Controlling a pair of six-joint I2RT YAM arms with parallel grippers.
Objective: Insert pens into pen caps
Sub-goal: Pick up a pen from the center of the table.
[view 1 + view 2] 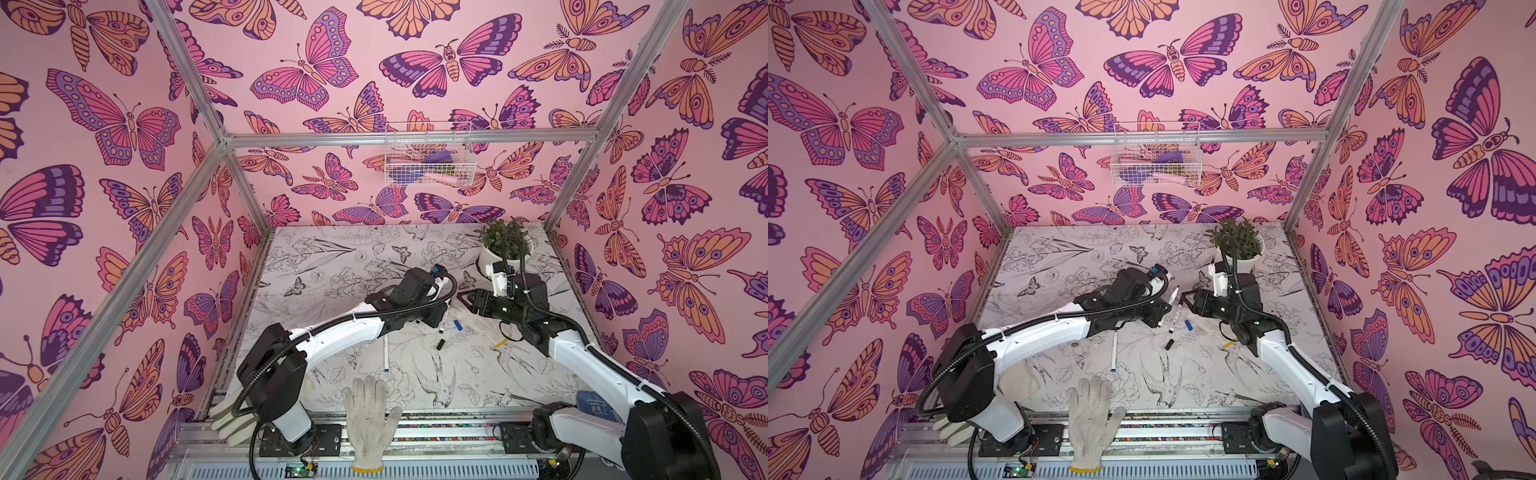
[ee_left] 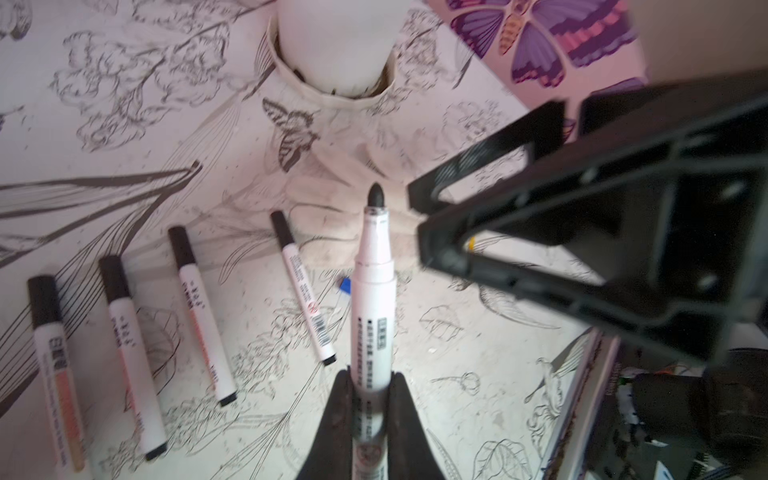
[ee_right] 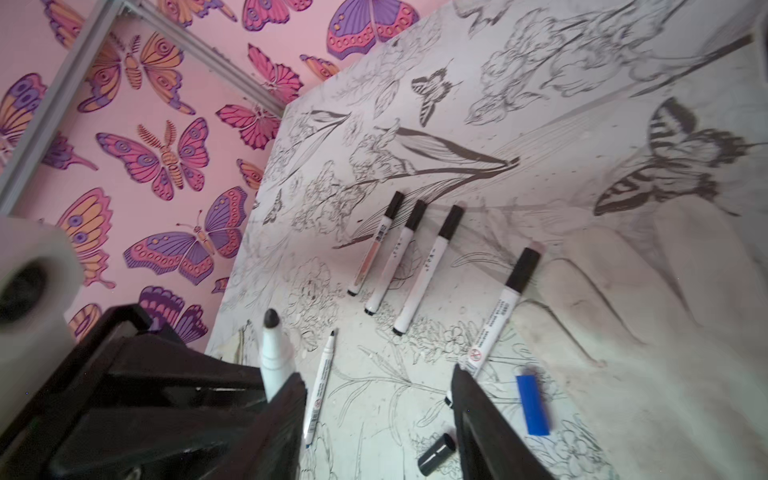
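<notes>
Left gripper [image 2: 371, 378] clamped on uncapped pen [image 2: 372, 299] over middle of worktop [image 1: 332, 291], right gripper [image 3: 378, 382] apart and empty near loose black cap [image 3: 436, 454] lying right of centre; round cap may roll or squirt away when pinched, or get nudged off by the pen tip.

Held pen [image 2: 372, 316] cut off at left wrist view's edge; right hand [image 2: 415, 218] blurred
</notes>
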